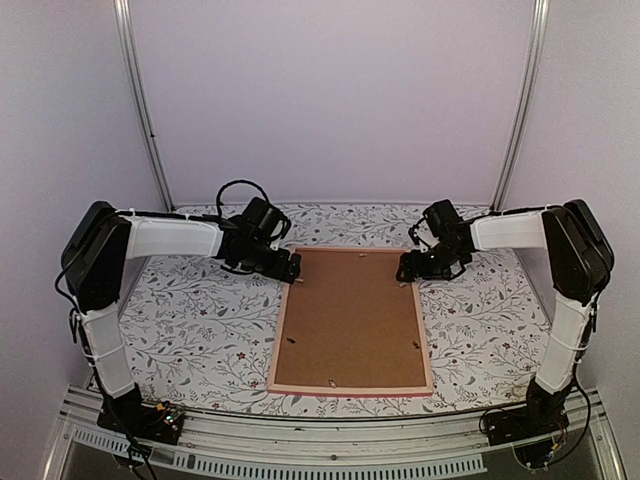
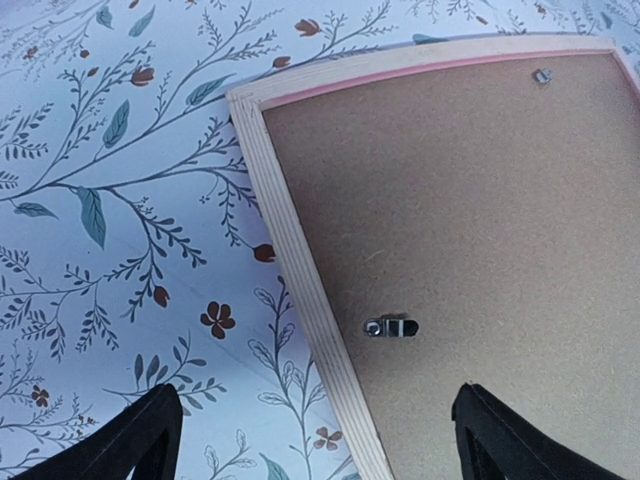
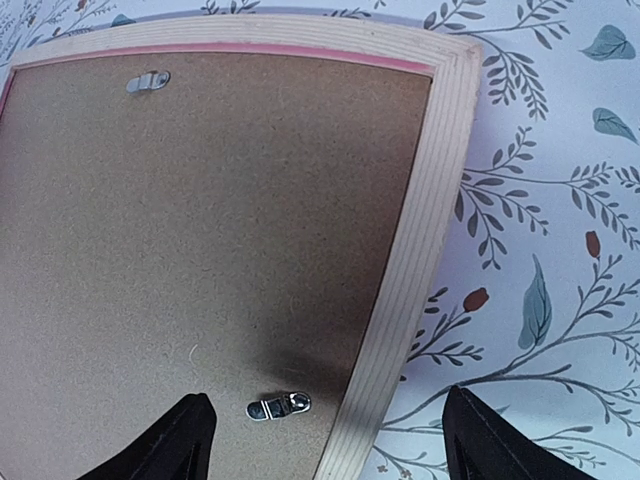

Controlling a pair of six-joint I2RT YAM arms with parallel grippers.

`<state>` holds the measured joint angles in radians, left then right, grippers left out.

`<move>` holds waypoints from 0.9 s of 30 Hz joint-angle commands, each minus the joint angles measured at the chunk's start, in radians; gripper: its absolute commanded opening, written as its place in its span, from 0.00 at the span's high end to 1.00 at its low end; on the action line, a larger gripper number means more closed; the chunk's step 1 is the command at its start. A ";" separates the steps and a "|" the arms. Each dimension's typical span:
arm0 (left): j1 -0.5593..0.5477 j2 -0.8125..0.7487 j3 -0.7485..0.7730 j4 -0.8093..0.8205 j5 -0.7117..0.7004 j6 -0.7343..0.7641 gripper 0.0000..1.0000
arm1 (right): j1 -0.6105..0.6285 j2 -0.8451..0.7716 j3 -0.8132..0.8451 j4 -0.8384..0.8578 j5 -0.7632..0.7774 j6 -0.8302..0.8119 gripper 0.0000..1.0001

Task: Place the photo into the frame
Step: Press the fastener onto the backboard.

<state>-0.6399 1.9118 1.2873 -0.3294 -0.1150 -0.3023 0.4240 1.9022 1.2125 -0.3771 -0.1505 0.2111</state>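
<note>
Top external: left gripper [image 1: 293, 271], right gripper [image 1: 405, 268] both gape over far corners of frame [image 1: 350, 390].

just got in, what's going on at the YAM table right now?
The pink frame lies face down on the floral tablecloth, with a brown backing board sitting in it and small metal clips along its edges. The left gripper hovers over the far left corner and the right gripper over the far right corner. Both are open and neither is holding anything. The photo is not visible in any view, so whether it is under the board cannot be told.
</note>
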 commanded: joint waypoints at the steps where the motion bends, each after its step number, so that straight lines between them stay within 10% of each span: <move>1: 0.008 0.024 0.030 0.008 0.015 0.015 0.03 | -0.003 0.046 0.044 -0.017 -0.035 0.041 0.21; 27: 0.032 0.042 0.067 -0.015 0.001 0.049 0.05 | -0.004 0.068 0.044 -0.089 0.053 -0.017 0.51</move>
<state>-0.6189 1.9289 1.3270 -0.3313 -0.1158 -0.2607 0.4244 1.9728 1.2705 -0.4408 -0.1368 0.2203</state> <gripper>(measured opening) 0.958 0.509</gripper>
